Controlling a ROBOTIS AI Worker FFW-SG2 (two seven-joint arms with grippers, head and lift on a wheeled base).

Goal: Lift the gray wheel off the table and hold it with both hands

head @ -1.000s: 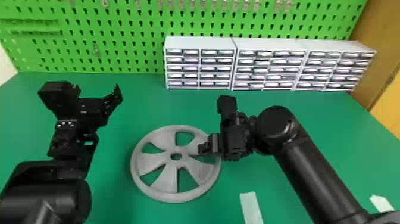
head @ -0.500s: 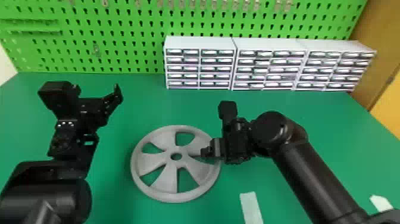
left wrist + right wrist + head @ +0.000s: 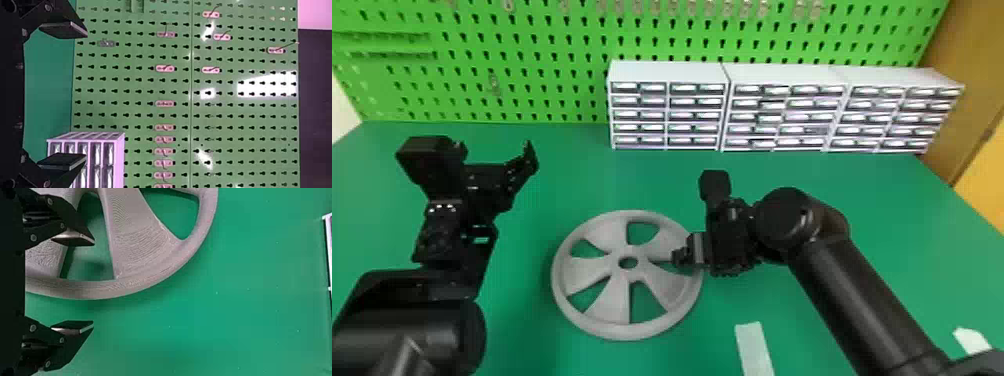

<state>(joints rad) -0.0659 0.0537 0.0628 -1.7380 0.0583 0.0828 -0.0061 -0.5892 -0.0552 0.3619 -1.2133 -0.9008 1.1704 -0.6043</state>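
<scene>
The gray wheel [image 3: 611, 302] lies flat on the green table in the head view. At its right rim is my right gripper [image 3: 688, 255], above the edge of the wheel. In the right wrist view that right gripper [image 3: 93, 284] is open, with the rim of the wheel [image 3: 145, 275] between the lines of its two separated fingers; no grip on it shows. My left gripper [image 3: 497, 152] stays raised to the left of and behind the wheel, away from it. The left wrist view shows the left gripper [image 3: 86, 96] open, facing the pegboard with nothing between its fingers.
White drawer cabinets [image 3: 666, 116] stand along the back of the table [image 3: 572, 180], in front of the green pegboard [image 3: 532, 80]. A white strip [image 3: 754, 347] lies at the front, right of the wheel, and another white piece [image 3: 972, 340] lies near the right edge.
The right gripper has shifted slightly right and toward the front, along the right side of the wheel. The wheel and the left arm have stayed where they were.
</scene>
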